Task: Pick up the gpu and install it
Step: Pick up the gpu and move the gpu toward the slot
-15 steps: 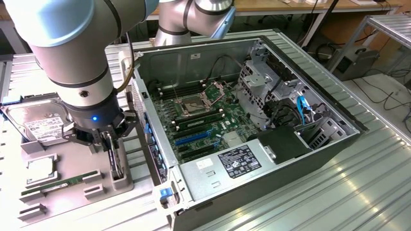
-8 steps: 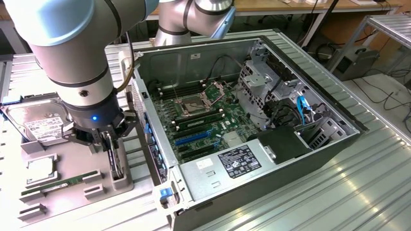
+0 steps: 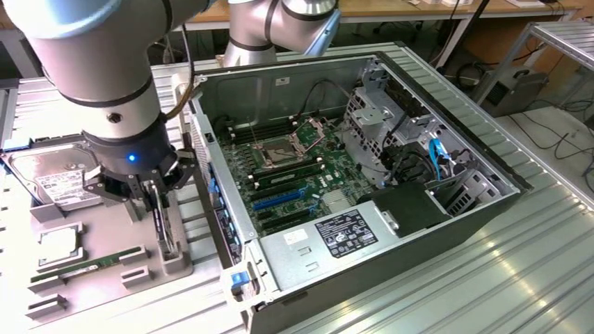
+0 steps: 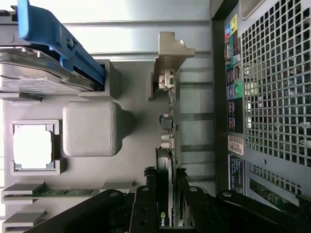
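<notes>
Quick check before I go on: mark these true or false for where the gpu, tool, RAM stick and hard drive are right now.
1. The gpu stands on edge in the grey tray, outside the case. True.
2. The tool hangs inside the case. False: it is down at the gpu, over the tray.
3. The green RAM stick lies flat on the tray. True.
4. The hard drive is mounted inside the case. False: it lies on the tray at the exterior view's left.
</notes>
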`<state>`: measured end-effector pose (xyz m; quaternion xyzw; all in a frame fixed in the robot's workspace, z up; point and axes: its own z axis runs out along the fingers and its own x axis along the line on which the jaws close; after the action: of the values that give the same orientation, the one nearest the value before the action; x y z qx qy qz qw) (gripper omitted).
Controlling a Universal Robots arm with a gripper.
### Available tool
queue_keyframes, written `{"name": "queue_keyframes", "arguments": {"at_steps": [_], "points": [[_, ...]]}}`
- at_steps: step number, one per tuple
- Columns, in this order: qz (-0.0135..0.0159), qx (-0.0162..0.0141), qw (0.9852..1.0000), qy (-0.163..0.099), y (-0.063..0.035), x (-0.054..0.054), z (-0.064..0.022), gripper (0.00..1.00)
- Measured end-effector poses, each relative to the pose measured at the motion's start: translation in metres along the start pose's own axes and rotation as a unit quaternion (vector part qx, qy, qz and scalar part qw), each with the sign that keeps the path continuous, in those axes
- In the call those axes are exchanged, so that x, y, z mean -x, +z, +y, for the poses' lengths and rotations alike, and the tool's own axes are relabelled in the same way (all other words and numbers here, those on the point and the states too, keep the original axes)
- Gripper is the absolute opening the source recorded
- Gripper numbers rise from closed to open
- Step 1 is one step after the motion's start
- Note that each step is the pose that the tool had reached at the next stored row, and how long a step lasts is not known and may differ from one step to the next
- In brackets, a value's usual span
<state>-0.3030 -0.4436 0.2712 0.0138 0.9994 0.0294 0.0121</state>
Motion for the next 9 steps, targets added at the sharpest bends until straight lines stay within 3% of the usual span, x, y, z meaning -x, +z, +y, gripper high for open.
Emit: {"name": "queue_keyframes", "arguments": {"at_steps": [9], "points": [[0.0001,0.0,1.0,-0.001,-0.0422,0.001,0.0018,0.26]]}}
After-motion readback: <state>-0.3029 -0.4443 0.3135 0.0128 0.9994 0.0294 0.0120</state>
